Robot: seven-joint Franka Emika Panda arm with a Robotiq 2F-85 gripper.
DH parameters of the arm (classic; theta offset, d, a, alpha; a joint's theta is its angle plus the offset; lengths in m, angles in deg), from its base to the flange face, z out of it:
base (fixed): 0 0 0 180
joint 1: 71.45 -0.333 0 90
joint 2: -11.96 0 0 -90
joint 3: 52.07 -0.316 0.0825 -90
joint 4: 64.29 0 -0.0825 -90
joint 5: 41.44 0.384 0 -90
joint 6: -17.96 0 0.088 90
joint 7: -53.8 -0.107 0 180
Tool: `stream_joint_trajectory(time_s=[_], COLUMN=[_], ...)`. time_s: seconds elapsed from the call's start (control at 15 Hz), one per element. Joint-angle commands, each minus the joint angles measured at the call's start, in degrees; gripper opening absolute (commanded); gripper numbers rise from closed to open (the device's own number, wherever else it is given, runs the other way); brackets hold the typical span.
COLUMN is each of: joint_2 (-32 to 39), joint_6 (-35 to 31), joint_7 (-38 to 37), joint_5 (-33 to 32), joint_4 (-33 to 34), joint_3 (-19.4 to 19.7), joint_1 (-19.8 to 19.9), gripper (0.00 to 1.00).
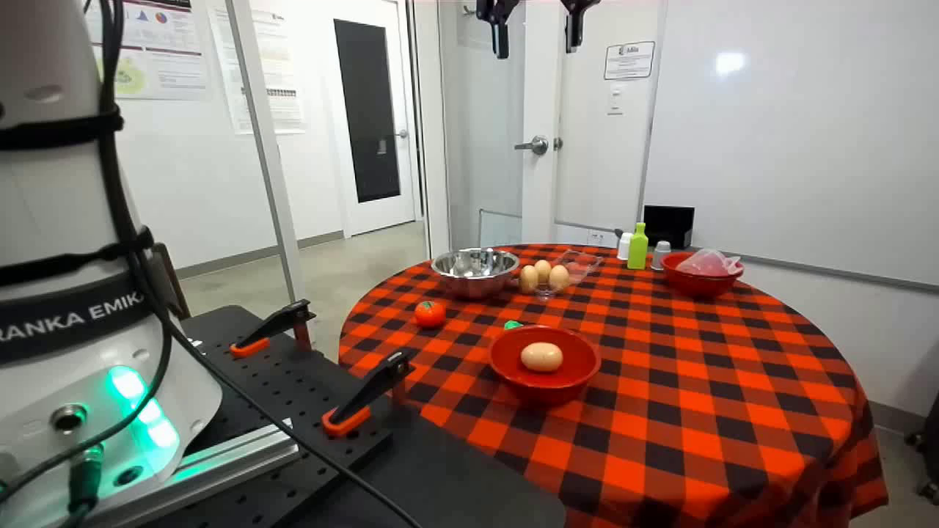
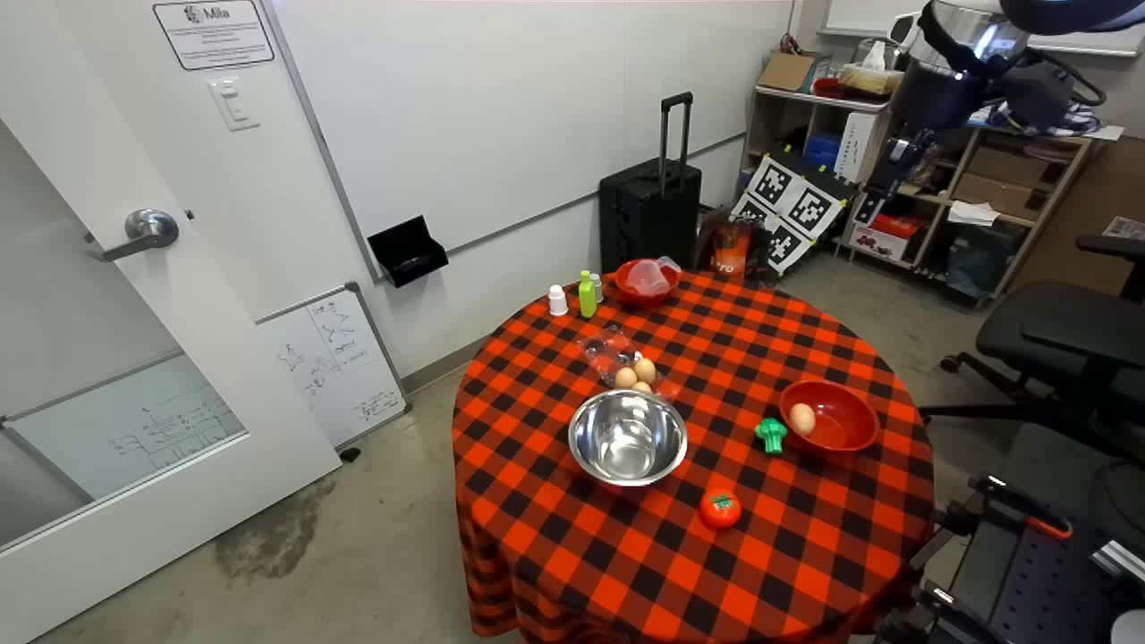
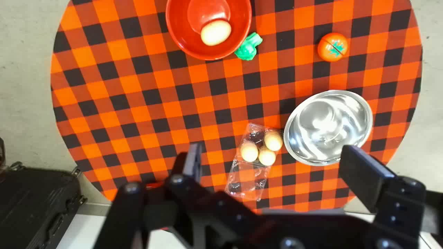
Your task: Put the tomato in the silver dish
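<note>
Red-and-black checked tablecloth (image 1: pixel 689 418); whiteboard (image 1: pixel 792 147) behind. I see the gripper (image 1: pixel 538 53) hanging high, well clear of the cloth, fingers spread wide, holding nothing. On the cloth: clear carton (image 3: pixel 254 174) with three eggs (image 3: pixel 249 151); silver dish (image 3: pixel 328 128) just beside it; tomato (image 3: pixel 333 47) near the dish but outside it, apart. Farther off, a red bowl (image 3: pixel 183 20) holds another egg (image 3: pixel 215 33).

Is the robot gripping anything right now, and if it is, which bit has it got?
Nothing: the gripper is open and empty, and the tomato sits on the checked tablecloth, outside the silver dish.
</note>
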Motion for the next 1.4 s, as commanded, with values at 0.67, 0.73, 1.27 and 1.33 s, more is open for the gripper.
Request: stream_joint_trajectory(time_s=[0.67, 0.73, 1.27, 1.33], joint_2=[11.4, 12.9, 25.7, 27.2], joint_6=[-3.2, -3.9, -8.9, -9.6], joint_7=[4.1, 4.4, 6.6, 6.4], joint_5=[5.5, 6.1, 8.2, 8.2], joint_4=[0.8, 0.9, 1.6, 1.8], joint_3=[-1.5, -2.0, -10.0, -11.0], joint_1=[-0.7, -0.9, -2.8, -2.9], gripper=[1.00, 1.00, 1.00, 1.00])
